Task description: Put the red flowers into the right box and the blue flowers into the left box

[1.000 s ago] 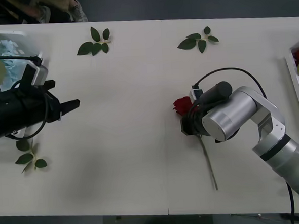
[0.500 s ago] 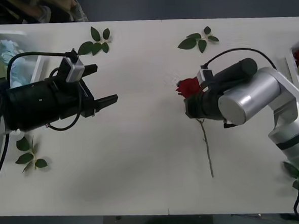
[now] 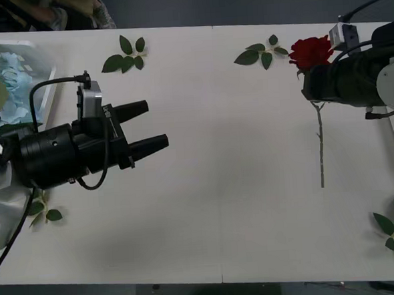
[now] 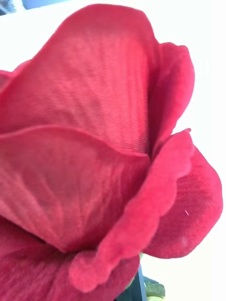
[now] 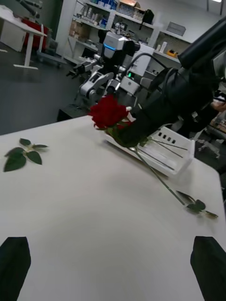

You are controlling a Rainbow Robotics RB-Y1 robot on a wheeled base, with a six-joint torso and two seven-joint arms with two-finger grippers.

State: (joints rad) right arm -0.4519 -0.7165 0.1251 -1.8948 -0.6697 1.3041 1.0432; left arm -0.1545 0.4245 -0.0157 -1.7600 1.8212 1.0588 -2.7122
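Red flowers' velvety bloom [image 3: 310, 49] clamped in right tool [image 3: 311, 81], thin stem dangling; left tool [image 3: 147, 127] spread wide.

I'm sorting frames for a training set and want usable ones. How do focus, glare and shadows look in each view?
Front view: even light, soft shadows under the left gripper; the rose reads clearly. Right wrist view: red petals sit very close but stay mostly sharp, and the background is washed out white. Left wrist view: sharp on the table, with the fingers dark silhouettes.
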